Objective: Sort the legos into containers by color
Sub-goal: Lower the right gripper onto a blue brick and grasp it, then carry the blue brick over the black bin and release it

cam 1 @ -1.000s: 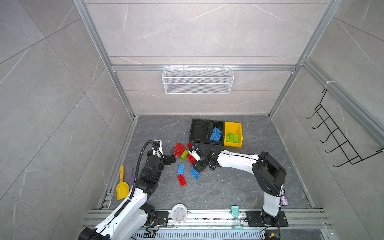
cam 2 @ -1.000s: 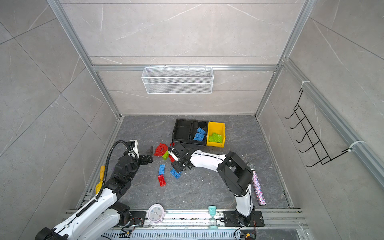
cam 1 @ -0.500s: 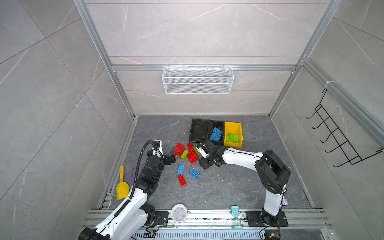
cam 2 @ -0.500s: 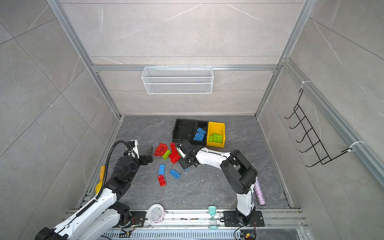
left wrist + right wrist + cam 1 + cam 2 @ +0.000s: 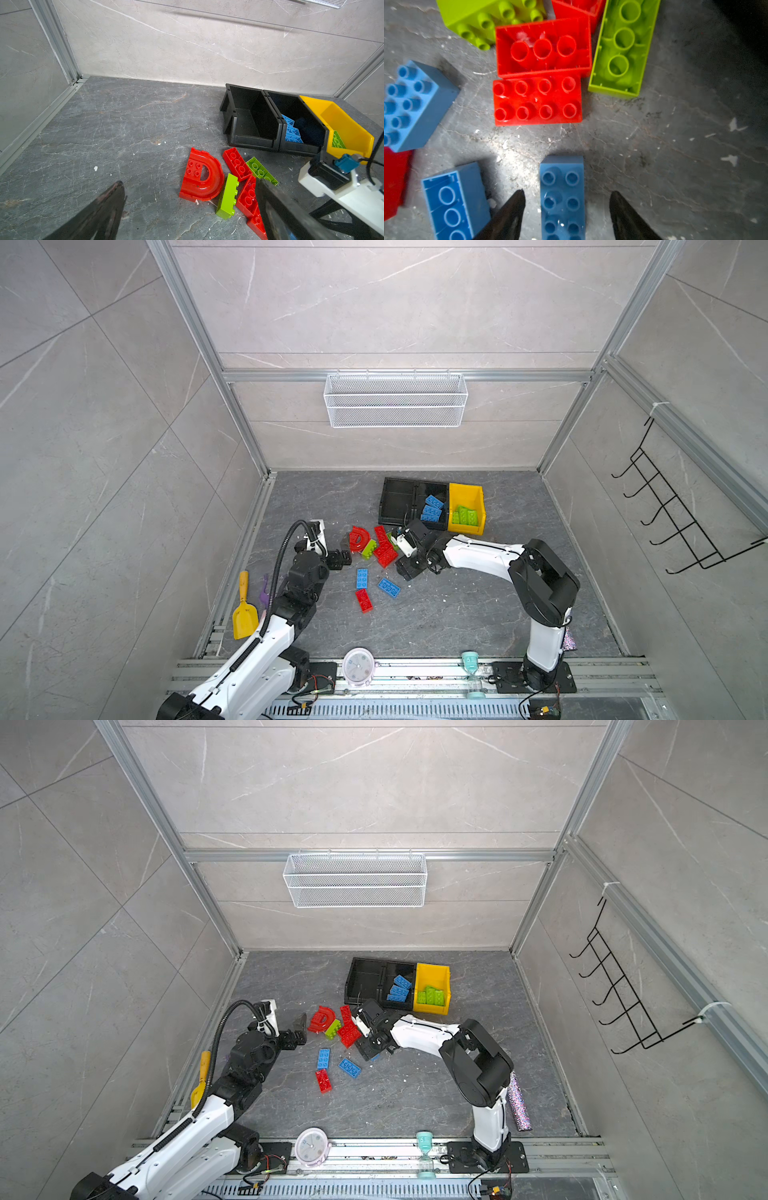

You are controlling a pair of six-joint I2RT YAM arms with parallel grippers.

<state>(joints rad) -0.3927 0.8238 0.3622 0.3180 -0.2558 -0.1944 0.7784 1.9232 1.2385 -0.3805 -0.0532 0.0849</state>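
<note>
Right wrist: tool [image 5: 566, 191] apparently shifted astride blue lego [image 5: 562, 207]

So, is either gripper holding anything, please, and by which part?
Nothing is held. The right gripper straddles a blue brick without contact; the left gripper is open.

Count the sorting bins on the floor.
3, side by side at the back: an empty black bin, a second black bin holding blue bricks, and a yellow bin holding green bricks.

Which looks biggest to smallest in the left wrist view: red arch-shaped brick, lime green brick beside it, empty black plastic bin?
1. empty black plastic bin
2. red arch-shaped brick
3. lime green brick
</note>
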